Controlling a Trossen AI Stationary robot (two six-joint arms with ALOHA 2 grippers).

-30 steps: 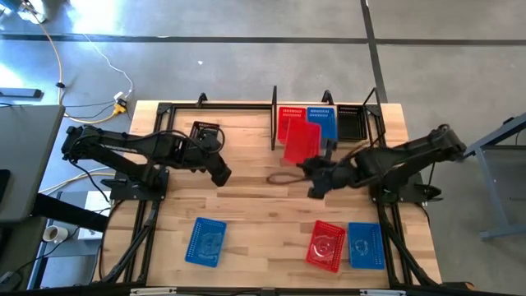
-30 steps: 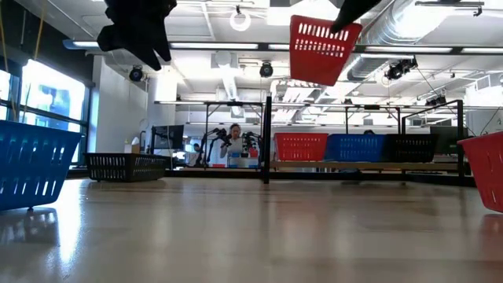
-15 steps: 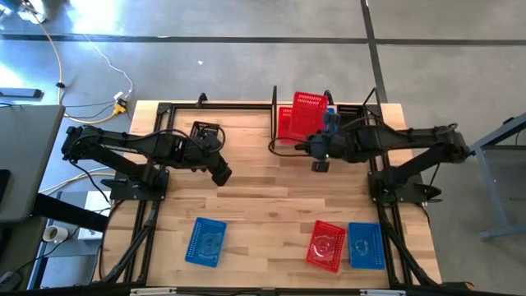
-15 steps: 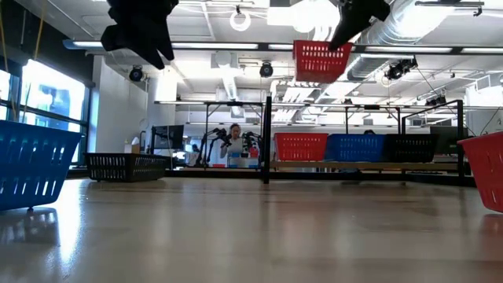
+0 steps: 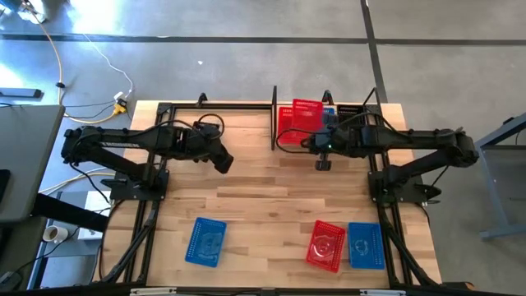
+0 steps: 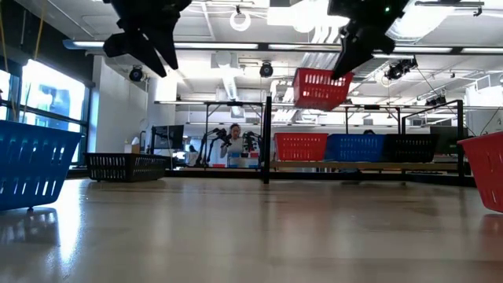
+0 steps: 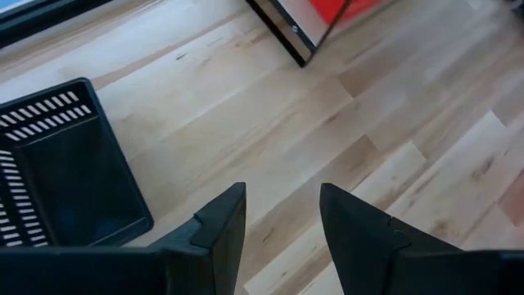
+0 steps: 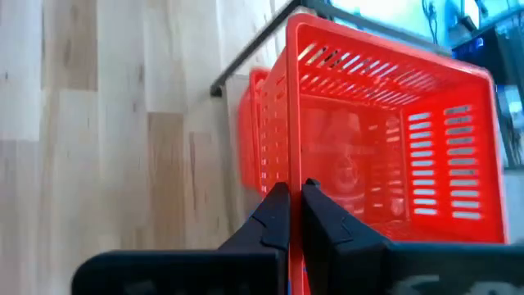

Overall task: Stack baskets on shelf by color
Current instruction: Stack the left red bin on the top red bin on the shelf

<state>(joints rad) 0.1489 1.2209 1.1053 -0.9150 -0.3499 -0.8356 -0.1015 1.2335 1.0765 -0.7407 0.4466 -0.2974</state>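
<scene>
- Standing at the near edge of the table (image 5: 255,205), I see first three loose baskets, all well in front of the shelf (image 5: 329,123): a blue basket (image 5: 205,242) at the near left, then a red basket (image 5: 326,245) and a second blue basket (image 5: 366,246) just beside each other at the near right.
- Farther in, the left gripper (image 5: 223,163) hangs in the air over bare wood, to the left of the shelf and apart from it. Its two fingers (image 7: 221,221) stand apart with nothing between them.
- Behind this gripper a black basket (image 5: 200,127) lies on the table, left of the shelf's left upright.
- The right gripper (image 8: 292,215) is at the front of the shelf, raised above the table. Its fingers are pressed together on the wall of a red held basket (image 5: 307,115), which is tilted in the air over the left part of the shelf.
- Under it, inside the shelf, a red shelf basket (image 6: 299,146) sits in the left place, a blue shelf basket (image 6: 355,147) in the middle, and a black shelf basket (image 6: 409,147) in the right place, all three side by side on the wood base.
- Beyond the table, far in the room, a person (image 6: 234,144) stands.
</scene>
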